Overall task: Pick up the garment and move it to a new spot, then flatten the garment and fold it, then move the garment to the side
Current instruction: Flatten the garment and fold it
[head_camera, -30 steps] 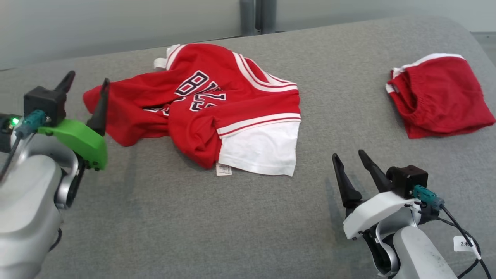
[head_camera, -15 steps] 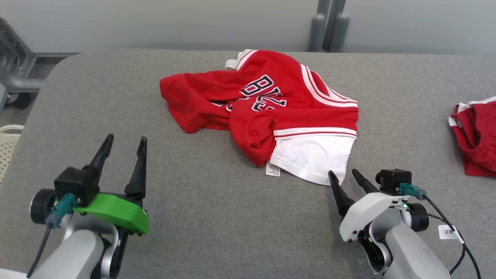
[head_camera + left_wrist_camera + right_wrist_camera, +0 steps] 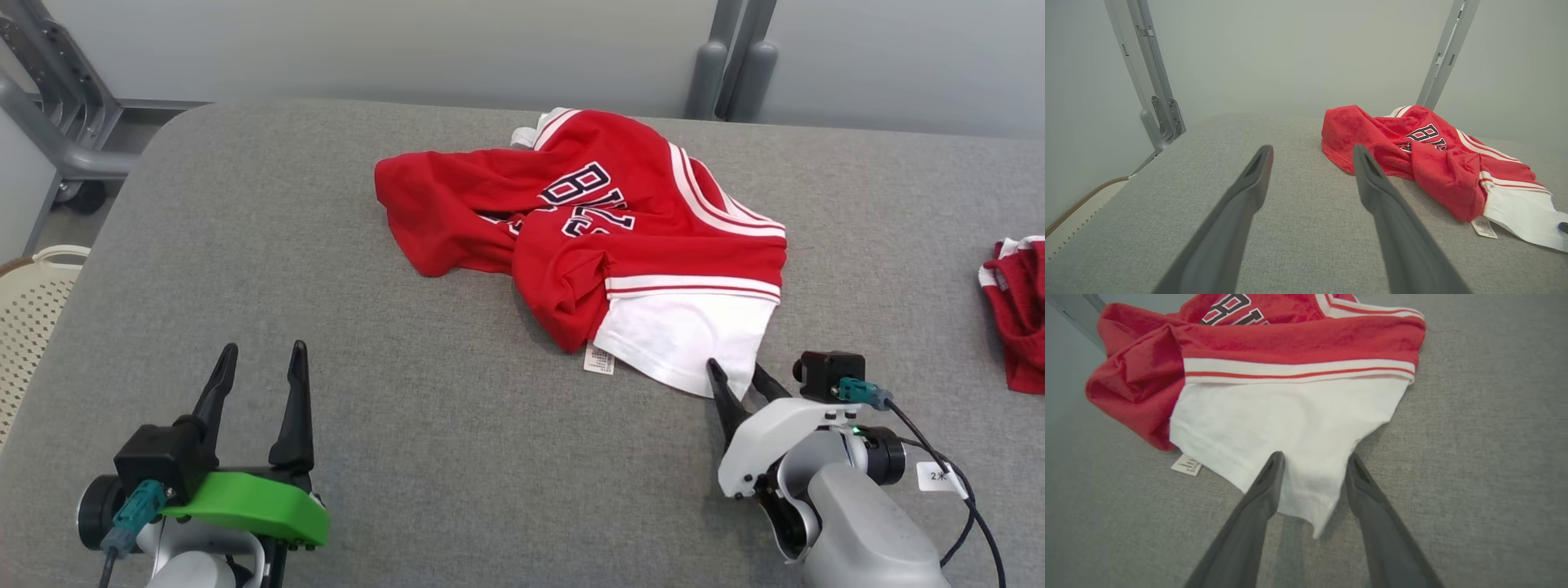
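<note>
Looking from the head view, the red jersey-style garment (image 3: 620,237) is lying crumpled toward the far middle of the grey counter (image 3: 408,474). Its dark lettering faces up, white stripes run along its right side, and a white panel sticks out on the near right. A little care label (image 3: 598,359) pokes out at the near edge, just left of that white panel.

The right end effector (image 3: 735,366) is down at the near-right corner of the white panel. In its wrist view the two dark fingers are spread with the tip of the white hem sitting between them, and as far as I can see it's not pinched.

The left end effector (image 3: 263,347) is spread wide and holding nothing, over bare counter at the near left, well apart from the garment.

At the right edge there's a second red piece of clothing (image 3: 1016,318) with white trim, and a pale perforated basket (image 3: 33,302) sits beyond the counter's left edge.
</note>
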{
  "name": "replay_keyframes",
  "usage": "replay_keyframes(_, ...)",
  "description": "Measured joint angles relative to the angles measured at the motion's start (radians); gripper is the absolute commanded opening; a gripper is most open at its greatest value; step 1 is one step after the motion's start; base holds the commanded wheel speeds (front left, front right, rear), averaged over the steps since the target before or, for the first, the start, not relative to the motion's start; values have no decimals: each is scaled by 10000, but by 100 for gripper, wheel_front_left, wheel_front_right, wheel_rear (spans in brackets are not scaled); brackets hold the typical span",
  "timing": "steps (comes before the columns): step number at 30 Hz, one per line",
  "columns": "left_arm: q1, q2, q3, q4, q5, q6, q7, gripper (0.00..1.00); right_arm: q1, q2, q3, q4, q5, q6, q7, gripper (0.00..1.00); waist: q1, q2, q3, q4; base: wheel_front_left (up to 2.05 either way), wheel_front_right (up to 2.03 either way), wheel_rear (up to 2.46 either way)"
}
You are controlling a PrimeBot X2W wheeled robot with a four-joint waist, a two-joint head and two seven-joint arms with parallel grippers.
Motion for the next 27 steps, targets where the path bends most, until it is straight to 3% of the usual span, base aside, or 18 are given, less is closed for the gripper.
replay_keyframes(2, 196, -138, 224, -2, 61, -48, -8, 100, -164, 0, 81, 188, 67, 0, -56, 15, 0, 0, 16, -75, 0, 0, 0)
replay_keyframes(3, 287, -203, 378, -13, 105, -77, -8, 100, -241, 8, 125, 284, 115, 0, -88, 0, 0, 0, 25, -121, 0, 0, 0)
replay_keyframes(8, 663, -552, 949, -61, 357, -197, -10, 100, -570, -4, 416, 495, 844, 0, -253, 0, 0, 0, 72, -414, 0, 0, 0)
replay_keyframes(15, 1175, -1066, 1262, 113, 629, -522, -10, 100, -726, 10, 811, -527, 2046, 0, -353, 0, 0, 0, 62, -986, 0, 0, 0)
replay_keyframes(27, 1357, -1605, 1225, 757, 982, -1083, -10, 100, 1118, -692, -1229, -4169, 1969, 0, 1373, 0, 0, 0, -91, -1947, 0, 0, 0)
